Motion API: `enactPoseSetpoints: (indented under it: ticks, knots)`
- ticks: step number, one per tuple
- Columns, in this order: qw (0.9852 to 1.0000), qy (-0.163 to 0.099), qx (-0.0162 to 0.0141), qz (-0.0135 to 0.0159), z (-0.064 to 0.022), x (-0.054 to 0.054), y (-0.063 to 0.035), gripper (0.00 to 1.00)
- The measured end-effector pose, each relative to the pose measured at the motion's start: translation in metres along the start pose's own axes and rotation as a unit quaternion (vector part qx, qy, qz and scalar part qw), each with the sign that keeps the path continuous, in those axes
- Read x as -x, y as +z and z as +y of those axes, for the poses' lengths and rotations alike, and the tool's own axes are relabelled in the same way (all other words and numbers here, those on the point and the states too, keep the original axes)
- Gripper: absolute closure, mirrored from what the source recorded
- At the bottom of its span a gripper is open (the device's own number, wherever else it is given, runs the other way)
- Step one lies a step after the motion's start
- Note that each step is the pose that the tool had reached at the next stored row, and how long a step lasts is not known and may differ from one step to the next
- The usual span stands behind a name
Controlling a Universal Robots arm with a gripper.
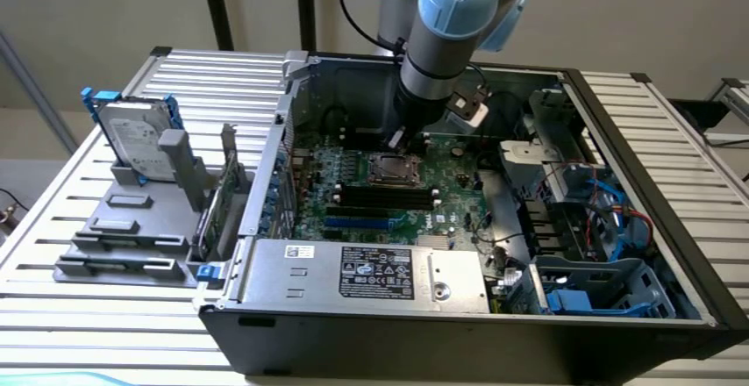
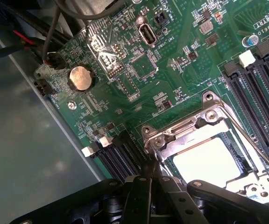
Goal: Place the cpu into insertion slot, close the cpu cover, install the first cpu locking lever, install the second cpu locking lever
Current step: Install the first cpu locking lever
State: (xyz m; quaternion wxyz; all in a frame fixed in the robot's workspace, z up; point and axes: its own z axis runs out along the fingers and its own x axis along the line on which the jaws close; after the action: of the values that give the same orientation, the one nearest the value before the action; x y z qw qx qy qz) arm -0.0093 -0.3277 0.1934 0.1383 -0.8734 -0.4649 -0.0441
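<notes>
The cpu lies as a pale square in the insertion slot on the green motherboard. The silvery cpu cover is folded down around it, and the chip shows through its window. A thin metal locking lever runs along one side of the socket. My gripper is shut, its black fingertips together at the socket's corner by the cover's hinge end, with nothing visibly held. In the exterior view the arm reaches down into the open case, and the gripper hangs just over the insertion slot.
Long black memory slots run beside the socket, and a coin battery sits further off. A grey power supply lines the case's front edge, with a blue drive cage at the exterior view's right. A hard drive stands outside.
</notes>
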Motion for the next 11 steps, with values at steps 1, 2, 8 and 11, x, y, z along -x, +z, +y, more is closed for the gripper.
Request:
enactPoseSetpoints:
  ticks: [1, 2, 8, 11]
  knots:
    - [1.0000, 0.000, -0.0003, 0.0004, 0.0000, 0.0001, -0.0001, 0.89]
    - [1.0000, 0.000, -0.0006, 0.0008, 0.0000, 0.0001, -0.0001, 0.89]
    - [1.0000, -0.001, -0.0016, 0.0022, 0.0005, 0.0008, -0.0004, 0.89]
    - [1.0000, 0.000, -0.0014, 0.0018, 0.0009, 0.0015, -0.0011, 0.89]
